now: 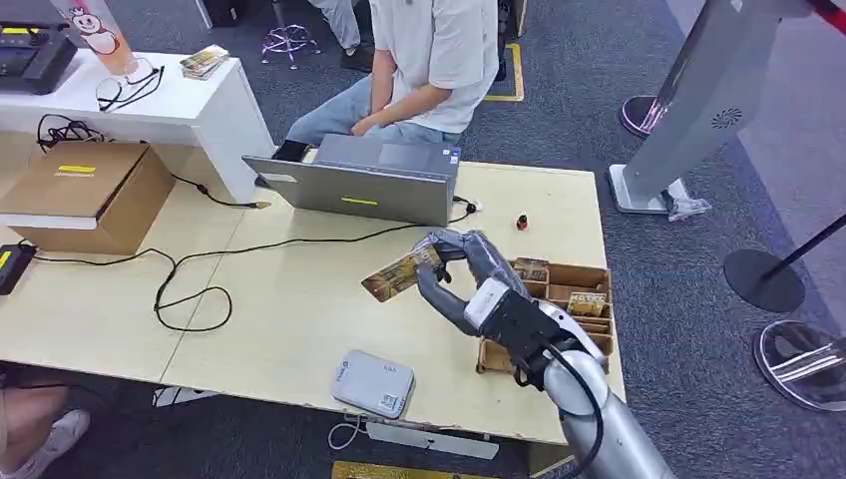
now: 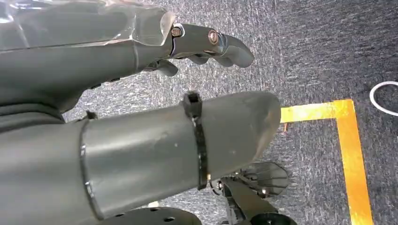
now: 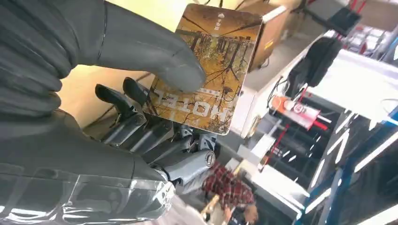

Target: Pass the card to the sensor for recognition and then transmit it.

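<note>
My right hand [image 1: 461, 274] pinches a brown card [image 1: 399, 273] printed with autumn trees, held well above the wooden table [image 1: 279, 329]. In the right wrist view the thumb presses on the card [image 3: 220, 61] and the dark fingers [image 3: 155, 136] support it from behind. The grey sensor box [image 1: 372, 383] lies on the table near its front edge, below and slightly left of the card. A wooden tray [image 1: 589, 279] with more cards sits just right of my hand. My left hand [image 2: 141, 93] hangs over grey carpet, fingers spread and holding nothing.
A grey laptop [image 1: 359, 185] stands at the table's far side with a seated person [image 1: 429, 60] behind it. A black cable [image 1: 190, 284] loops across the left half. A cardboard box [image 1: 85, 195] sits far left. A small red-orange bottle [image 1: 521, 222] stands near the tray.
</note>
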Motion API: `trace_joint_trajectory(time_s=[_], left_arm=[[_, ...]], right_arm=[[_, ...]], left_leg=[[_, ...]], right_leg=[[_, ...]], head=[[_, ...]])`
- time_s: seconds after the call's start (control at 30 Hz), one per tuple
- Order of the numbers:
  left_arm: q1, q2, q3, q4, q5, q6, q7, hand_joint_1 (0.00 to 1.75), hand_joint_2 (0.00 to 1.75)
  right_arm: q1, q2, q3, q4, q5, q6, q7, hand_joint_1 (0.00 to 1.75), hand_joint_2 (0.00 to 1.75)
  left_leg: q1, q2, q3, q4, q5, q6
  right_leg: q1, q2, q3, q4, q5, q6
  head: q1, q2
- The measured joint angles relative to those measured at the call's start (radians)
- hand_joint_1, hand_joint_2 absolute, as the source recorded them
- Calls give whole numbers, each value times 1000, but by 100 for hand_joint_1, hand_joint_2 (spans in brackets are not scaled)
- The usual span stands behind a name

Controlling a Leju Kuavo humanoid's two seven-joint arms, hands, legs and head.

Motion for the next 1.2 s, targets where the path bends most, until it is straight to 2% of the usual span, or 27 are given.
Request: trace_joint_trajectory(time_s=[0.2, 0.47, 0.9, 1.2], left_arm=[[0, 0, 0, 0, 0, -7, 0, 0, 0], [0, 0, 0, 0, 8, -7, 0, 0, 0], [3, 0, 0, 0, 25, -5, -7, 0, 0], [3, 0, 0, 0, 20, -8, -7, 0, 0]], right_arm=[[7, -12, 2, 1, -177, 85, 8, 175, 175], [16, -26, 11, 5, -274, 139, 11, 175, 175], [64, -29, 73, 4, -299, 161, 11, 175, 175], [83, -29, 82, 5, -304, 160, 11, 175, 175]], left_leg=[[0, 0, 0, 0, 0, 0], [0, 0, 0, 0, 0, 0], [0, 0, 0, 0, 0, 0], [0, 0, 0, 0, 0, 0]], right_leg=[[0, 0, 0, 0, 0, 0], [0, 0, 0, 0, 0, 0], [0, 0, 0, 0, 0, 0], [0, 0, 0, 0, 0, 0]], head=[[0, 0], [0, 0], [0, 0], [0, 0]])
